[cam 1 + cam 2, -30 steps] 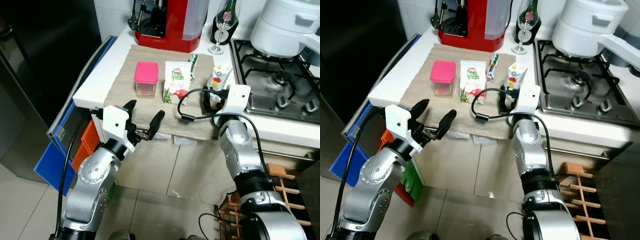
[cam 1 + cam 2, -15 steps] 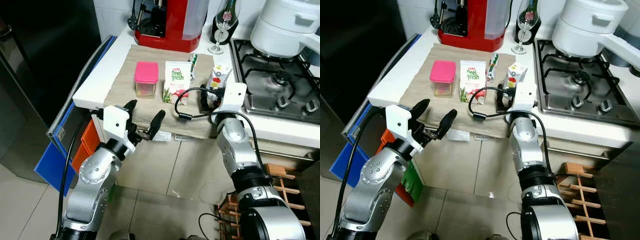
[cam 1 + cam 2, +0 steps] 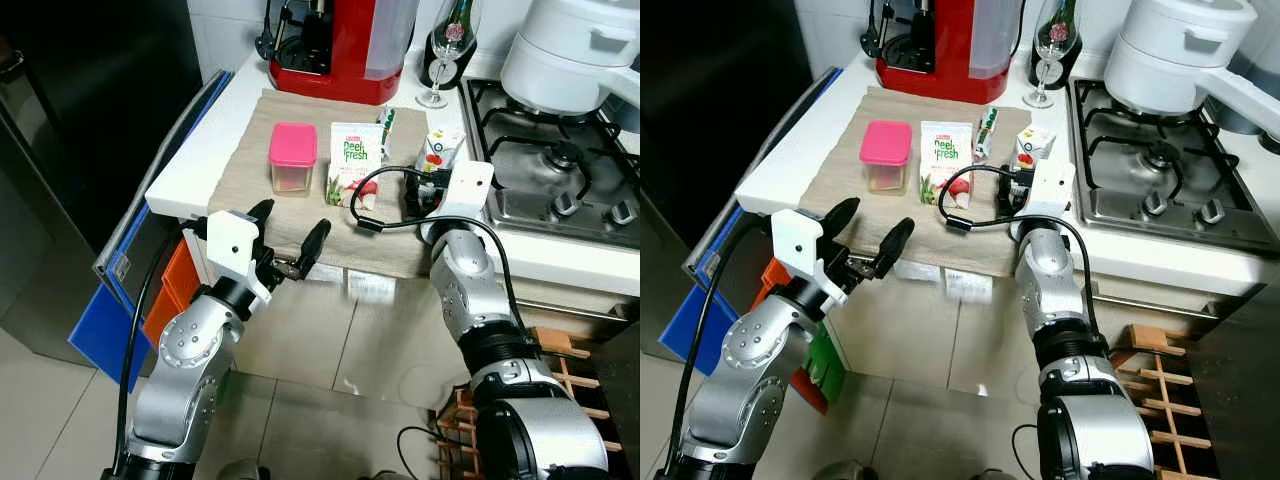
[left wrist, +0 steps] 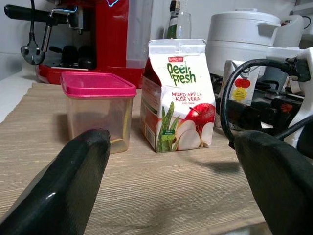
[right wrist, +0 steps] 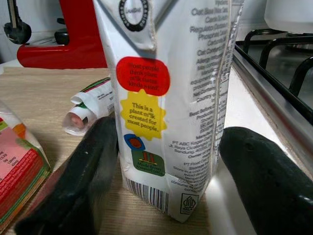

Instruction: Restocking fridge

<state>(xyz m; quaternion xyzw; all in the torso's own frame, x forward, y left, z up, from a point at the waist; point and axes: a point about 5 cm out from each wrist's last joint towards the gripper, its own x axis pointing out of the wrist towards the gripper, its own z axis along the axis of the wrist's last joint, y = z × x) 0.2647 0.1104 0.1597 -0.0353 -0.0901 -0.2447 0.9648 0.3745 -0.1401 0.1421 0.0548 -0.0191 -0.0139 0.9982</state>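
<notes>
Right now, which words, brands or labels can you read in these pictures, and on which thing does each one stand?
"Peel Fresh" and "MIXED APPLE ALOE VERA": on the juice carton.
"plant m*lk created for most people": yellow star on the milk carton between the right claw fingers.
"Most people think plant m*lk": the red oval above it.
The side panel print and the barcode digits: too small or blurred to read.
The squeezed tube: unreadable.

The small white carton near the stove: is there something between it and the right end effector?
Nothing visible does. The right end effector already has one black finger on each side of the small white carton, open around it. The rolled tube lies behind, not in the way.
</notes>
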